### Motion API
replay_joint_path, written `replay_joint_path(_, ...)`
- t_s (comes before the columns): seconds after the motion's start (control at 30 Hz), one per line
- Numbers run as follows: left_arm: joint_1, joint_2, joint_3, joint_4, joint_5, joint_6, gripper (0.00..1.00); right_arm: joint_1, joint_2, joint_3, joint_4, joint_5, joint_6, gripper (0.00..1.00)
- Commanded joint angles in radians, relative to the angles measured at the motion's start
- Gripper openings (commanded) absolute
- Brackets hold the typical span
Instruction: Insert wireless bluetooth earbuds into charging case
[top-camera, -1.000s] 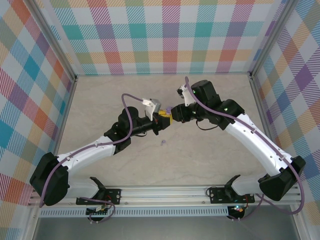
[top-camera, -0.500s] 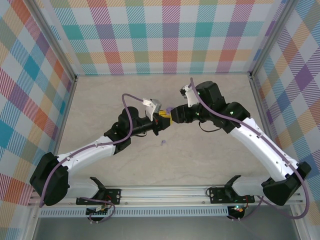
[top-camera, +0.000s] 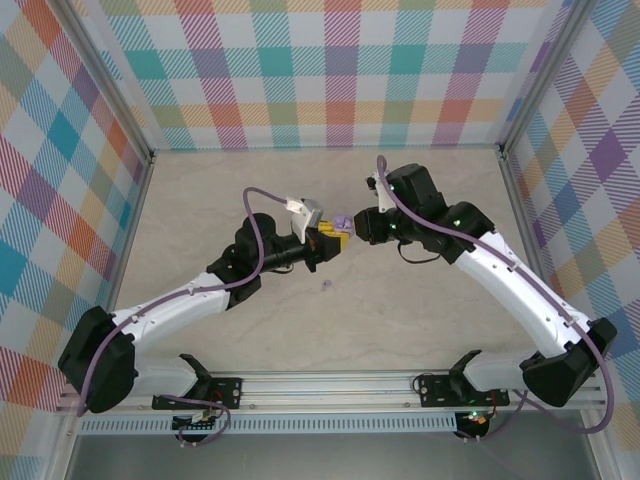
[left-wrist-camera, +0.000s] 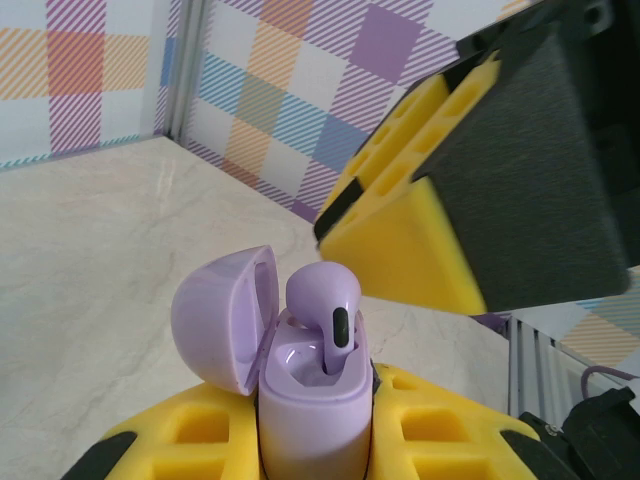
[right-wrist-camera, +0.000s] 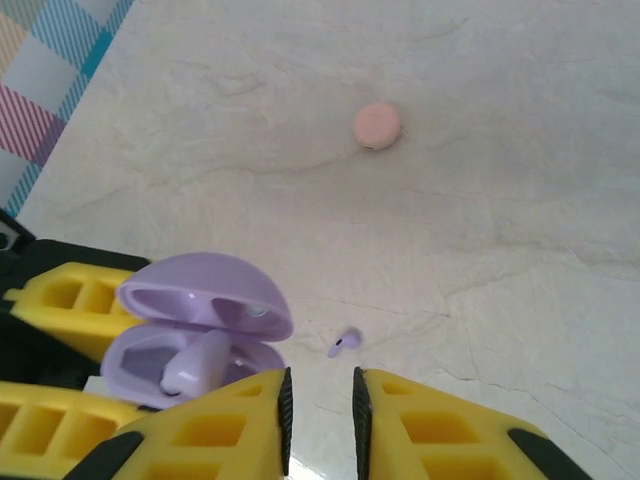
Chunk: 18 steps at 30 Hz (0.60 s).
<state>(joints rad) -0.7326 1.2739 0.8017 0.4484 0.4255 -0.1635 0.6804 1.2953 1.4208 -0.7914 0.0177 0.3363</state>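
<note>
My left gripper (top-camera: 335, 238) is shut on the lilac charging case (left-wrist-camera: 310, 400), held upright above the table with its lid open. One lilac earbud (left-wrist-camera: 325, 300) stands in a slot of the case, its head above the rim. The case (right-wrist-camera: 200, 310) and that earbud (right-wrist-camera: 195, 362) also lie just left of my right gripper (right-wrist-camera: 322, 400). The right gripper's jaws stand a narrow gap apart with nothing between them. From above, the right gripper (top-camera: 357, 225) is next to the case (top-camera: 341, 222). A second lilac earbud (right-wrist-camera: 345, 342) lies loose on the table (top-camera: 326, 286).
A small round pink disc (right-wrist-camera: 377, 125) lies on the marble-look table (top-camera: 420, 320), farther off. Checked walls and metal posts close in the left, back and right sides. The yellow finger (left-wrist-camera: 400, 230) of the right gripper hangs close above the case.
The right gripper opened at the case, drew back a little to the right, and its jaws have narrowed again. The earbud now stands in the case. The left arm has held still.
</note>
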Motion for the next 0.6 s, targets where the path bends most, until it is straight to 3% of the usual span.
replay_joint_path(0.0, -0.013, -0.024, 0.005, 0.06, 0.052, 0.011, 0.02, -0.004, 0.007, 0.018, -0.004, -0.045, -0.004, 0.24)
replay_joint_path(0.23, -0.012, -0.013, 0.018, 0.058, 0.1, 0.01, 0.03, -0.004, 0.004, 0.017, 0.013, -0.124, -0.031, 0.26)
replay_joint_path(0.47, -0.013, -0.019, 0.018, 0.033, 0.049, 0.014, 0.02, -0.004, 0.002, 0.03, -0.059, 0.075, 0.002, 0.29)
replay_joint_path(0.57, -0.012, -0.023, 0.014, 0.017, 0.013, 0.016, 0.02, -0.004, -0.018, 0.03, -0.062, 0.087, 0.003, 0.27)
